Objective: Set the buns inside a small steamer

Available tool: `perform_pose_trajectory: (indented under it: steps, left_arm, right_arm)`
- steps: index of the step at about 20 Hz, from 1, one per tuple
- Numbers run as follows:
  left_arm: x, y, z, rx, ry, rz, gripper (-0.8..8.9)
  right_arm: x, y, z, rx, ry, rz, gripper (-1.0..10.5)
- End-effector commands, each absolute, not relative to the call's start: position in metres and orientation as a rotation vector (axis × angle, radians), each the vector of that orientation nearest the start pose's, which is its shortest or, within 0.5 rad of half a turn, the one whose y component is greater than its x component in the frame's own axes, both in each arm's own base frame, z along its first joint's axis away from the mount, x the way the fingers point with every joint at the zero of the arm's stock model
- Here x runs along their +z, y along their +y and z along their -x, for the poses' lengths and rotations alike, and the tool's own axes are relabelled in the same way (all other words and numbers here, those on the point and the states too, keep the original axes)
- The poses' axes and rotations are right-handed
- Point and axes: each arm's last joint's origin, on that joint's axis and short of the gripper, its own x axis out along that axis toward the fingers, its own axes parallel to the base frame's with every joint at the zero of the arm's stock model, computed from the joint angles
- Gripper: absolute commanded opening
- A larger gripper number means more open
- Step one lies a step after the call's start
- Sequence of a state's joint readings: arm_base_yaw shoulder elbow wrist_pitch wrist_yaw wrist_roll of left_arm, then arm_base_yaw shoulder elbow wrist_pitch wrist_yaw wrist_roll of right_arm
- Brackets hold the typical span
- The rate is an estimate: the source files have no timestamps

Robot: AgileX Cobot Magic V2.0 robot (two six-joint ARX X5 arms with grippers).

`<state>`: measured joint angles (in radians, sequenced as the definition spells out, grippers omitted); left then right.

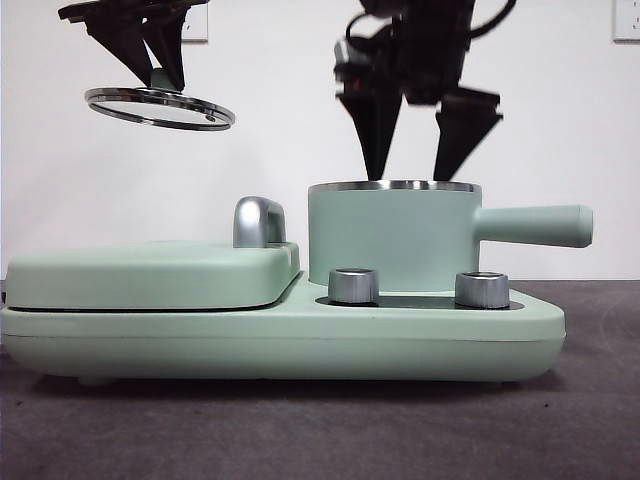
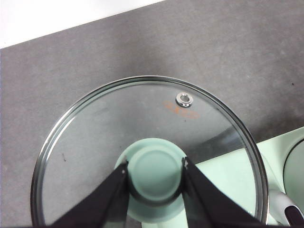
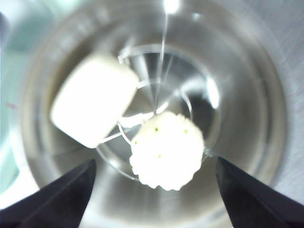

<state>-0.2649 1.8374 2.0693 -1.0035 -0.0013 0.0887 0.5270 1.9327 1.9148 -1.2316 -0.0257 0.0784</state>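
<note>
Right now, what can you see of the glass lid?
The glass lid is a clear round disc with a steel rim, a small steam vent near its edge and a mint-green knob at its middle. It is off the steamer, held in the air to one side, above the griddle lid, slightly tilted. The left end effector is shut on the knob; nothing else touches the lid. It looks clean and whole.

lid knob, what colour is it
Mint green, clearest in the left wrist view, where the left gripper grips the knob.
</note>
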Motion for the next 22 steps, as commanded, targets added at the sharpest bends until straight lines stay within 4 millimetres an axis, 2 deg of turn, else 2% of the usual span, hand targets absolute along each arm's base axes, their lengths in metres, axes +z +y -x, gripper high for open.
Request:
perform_pose_trajectory:
  steps: [1, 4, 9, 14, 18, 22]
  left_arm:
    - [0.417, -0.101, -0.368, -0.288, 0.708, -0.179, 0.15]
    - [0.416, -0.101, -0.368, -0.288, 0.716, -0.179, 0.15]
    - [0.416, -0.102, -0.367, -0.289, 0.716, -0.18, 0.15]
    - [0.416, -0.108, -0.366, -0.305, 0.714, -0.187, 0.15]
    - [0.416, -0.117, -0.363, -0.328, 0.711, -0.195, 0.15]
    - [0.416, -0.129, -0.359, -0.36, 0.711, -0.207, 0.15]
  right_arm:
    - [0.336, 0.197, -0.333, 0.444, 1.205, 0.248, 4.0]
    - [0.36, 0.188, -0.317, 0.446, 1.189, 0.244, 4.0]
    - [0.401, 0.165, -0.278, 0.457, 1.13, 0.228, 4.0]
    - [0.441, 0.137, -0.219, 0.499, 0.988, 0.201, 4.0]
    - [0.449, 0.113, -0.16, 0.54, 0.884, 0.149, 4.0]
    - [0.43, 0.083, -0.107, 0.579, 0.746, 0.038, 4.0]
